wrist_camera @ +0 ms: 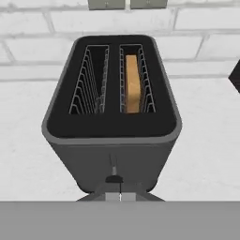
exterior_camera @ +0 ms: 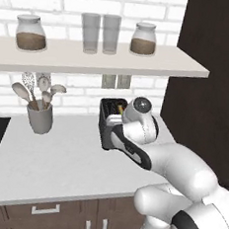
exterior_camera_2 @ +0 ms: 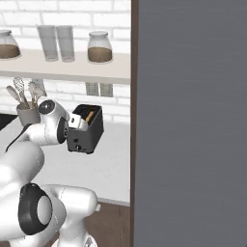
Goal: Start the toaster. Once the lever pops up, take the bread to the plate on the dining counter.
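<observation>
The toaster (wrist_camera: 111, 112) stands upright near the back edge of the white worktop (exterior_camera: 68, 156), close to its right end, just in front of the brick wall and below the wall outlets (exterior_camera: 115, 81). Its long axis runs from the wall out toward the robot, with the narrow front face turned to the arm. On that face a thin vertical slot carries the small dark lever (wrist_camera: 113, 178), which sits low, near the bottom of its track.

The bread (wrist_camera: 132, 84) stands on edge, sunk in the right-hand slot as the hand view shows it, its broad faces parallel to the toaster's long sides; the other slot holds nothing.

The pincer (wrist_camera: 120, 197) is at the top of the front face with its tips drawn together, well above the lever and gripping nothing. The step in hand looks like reaching for the bread to take it out. To do it well, the closed tips should bear straight down along the slot, centred on the lever so they do not slip sideways, with no forward shove that might push the toaster toward the wall.

Farther left along the back edge stands a grey utensil cup (exterior_camera: 39, 118) of spoons; above, a shelf (exterior_camera: 92, 57) carries jars and two glasses.
</observation>
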